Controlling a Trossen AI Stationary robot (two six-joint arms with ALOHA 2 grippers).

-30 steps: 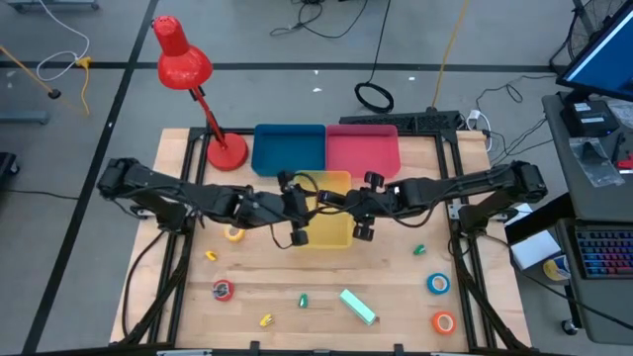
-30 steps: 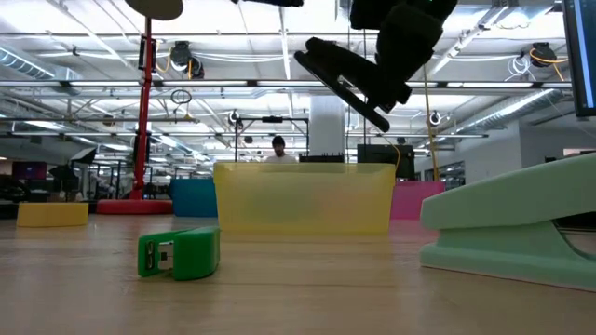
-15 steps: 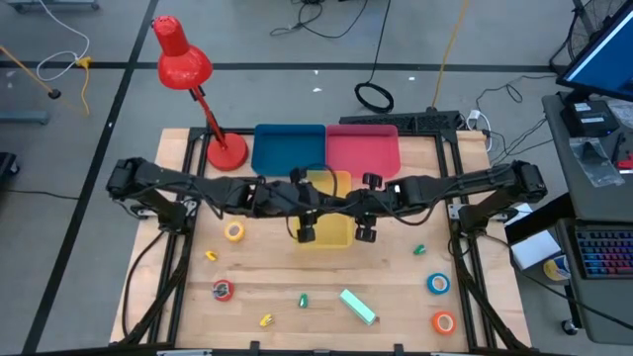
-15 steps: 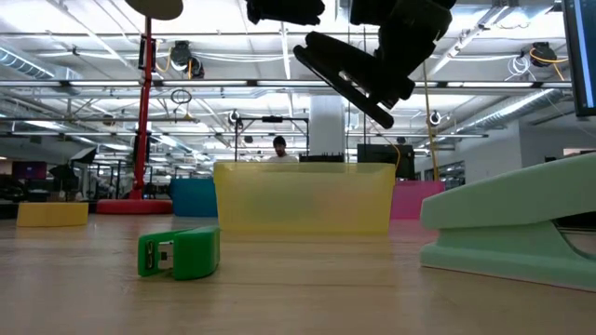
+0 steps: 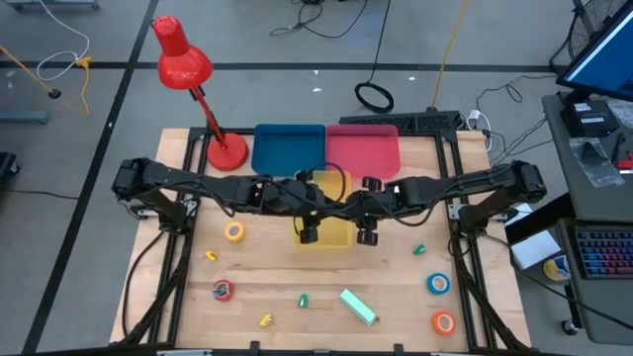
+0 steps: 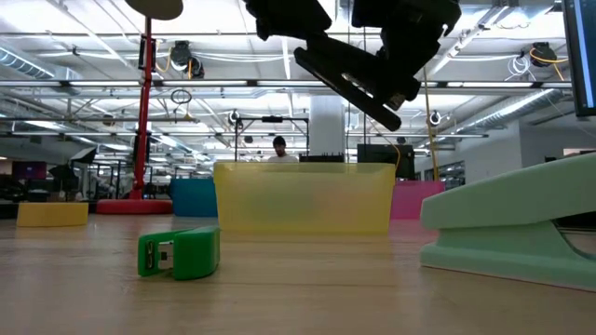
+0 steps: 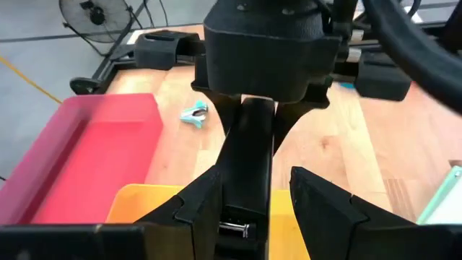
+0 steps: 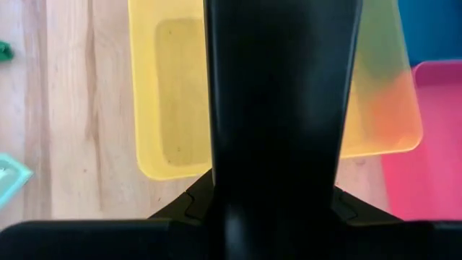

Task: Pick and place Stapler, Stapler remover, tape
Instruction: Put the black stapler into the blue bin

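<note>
A black stapler [image 6: 349, 86] hangs tilted above the yellow bin [image 5: 331, 229], with my right gripper [image 6: 402, 65] shut on it. My left gripper [image 7: 256, 177] stands open at the stapler's other end, one finger [image 7: 206, 202] on each side of it; a gap shows on one side. On the table lie a mint-green stapler [image 5: 358, 306], a teal staple remover [image 5: 418, 251], a small green piece [image 6: 179, 253], and tape rolls in yellow [image 5: 233, 231], red [image 5: 223, 290], blue [image 5: 438, 284] and orange [image 5: 443, 321]. My right gripper pinches the black stapler's two long sides [image 7: 249, 119] between its two fingers, near one end. It comes from the table's right, slanting down, along the stapler. The stapler is lifted clear over the yellow bin, tilted. Whether my left gripper touches the stapler, I cannot tell.
A blue bin [image 5: 289, 148] and a pink bin [image 5: 362, 148] stand behind the yellow one. A red desk lamp [image 5: 226, 151] stands at the far left. Two small yellow pieces [image 5: 211, 255] [image 5: 265, 319] lie near the front left.
My left gripper has moved toward the table's right and down, turning as it went, and has come up to the black stapler, so that its open fingers now stand around the stapler's free end. My right gripper has kept the stapler where it was.
</note>
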